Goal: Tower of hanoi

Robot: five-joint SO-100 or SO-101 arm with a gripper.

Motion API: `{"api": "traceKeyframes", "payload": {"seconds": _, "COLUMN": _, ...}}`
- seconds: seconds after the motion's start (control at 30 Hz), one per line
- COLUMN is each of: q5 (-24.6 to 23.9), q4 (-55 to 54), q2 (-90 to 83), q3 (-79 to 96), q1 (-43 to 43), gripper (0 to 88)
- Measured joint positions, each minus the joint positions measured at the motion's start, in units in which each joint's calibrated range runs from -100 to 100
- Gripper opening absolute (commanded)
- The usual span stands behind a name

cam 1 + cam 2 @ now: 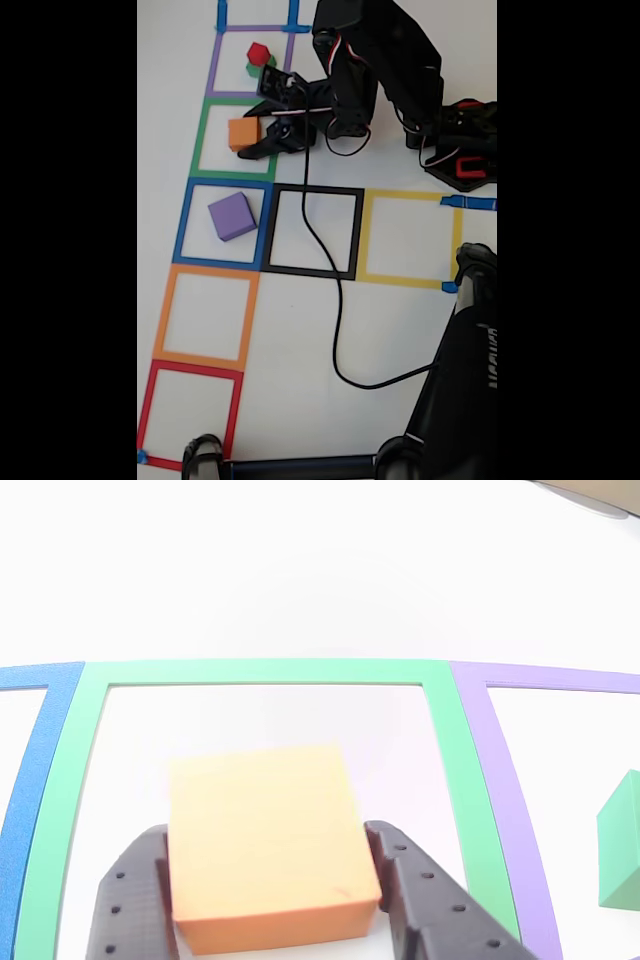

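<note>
**Orange cube between the fingers, inside the green outline**

Nearest the lens in the other view sits the orange cube [268, 845], filling the lower middle of the picture, with a black perforated finger [135, 900] against its left face and a second against its right face. The gripper [270, 910] has its jaws closed onto the cube from both sides. Cube and fingers lie within the green tape square [445, 740]; a blue tape strip [30, 770] borders it on the left and a purple tape strip [505, 770] on the right. At the right edge, past the purple strip, one corner of the green cube [622, 845] shows. No writing can be read in this view.

Seen from the fixed view, a black stand [465, 380] at the lower right is nearest, carrying pale lettering too blurred to read. The black arm [375, 70] reaches from the upper right toward the left column of tape squares, and its gripper [262, 135] meets the orange cube [243, 133] at the right part of the green tape square [203, 140]. The purple tape square [215, 60] above holds the red cube [258, 53], with the green cube [268, 63] showing just under it. The blue tape square [183, 225] below holds the purple cube [232, 216]. Further squares are outlined in black [312, 190], yellow [410, 196], orange [165, 310] and red [150, 405]. A black cable [335, 320] runs from the gripper down across the black square over the white table [300, 330].
</note>
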Motion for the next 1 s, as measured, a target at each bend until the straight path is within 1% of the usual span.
{"api": "traceKeyframes", "payload": {"seconds": 0.33, "q5": 0.0, "q4": 2.2, "q2": -1.2, "q3": 0.1, "q1": -0.2, "gripper": 12.4}}
{"api": "traceKeyframes", "payload": {"seconds": 0.5, "q5": 0.0, "q4": 11.0, "q2": -10.2, "q3": 2.4, "q1": -0.9, "gripper": 12.2}}
{"api": "traceKeyframes", "payload": {"seconds": 0.67, "q5": 0.4, "q4": 28.8, "q2": -27.5, "q3": 3.0, "q1": -1.6, "gripper": 12.0}}
{"api": "traceKeyframes", "payload": {"seconds": 0.87, "q5": 0.4, "q4": 55.9, "q2": -49.6, "q3": 2.7, "q1": -1.1, "gripper": 12.0}}
{"api": "traceKeyframes", "payload": {"seconds": 1.0, "q5": 0.4, "q4": 73.2, "q2": -58.8, "q3": -3.6, "q1": 0.0, "gripper": 11.8}}
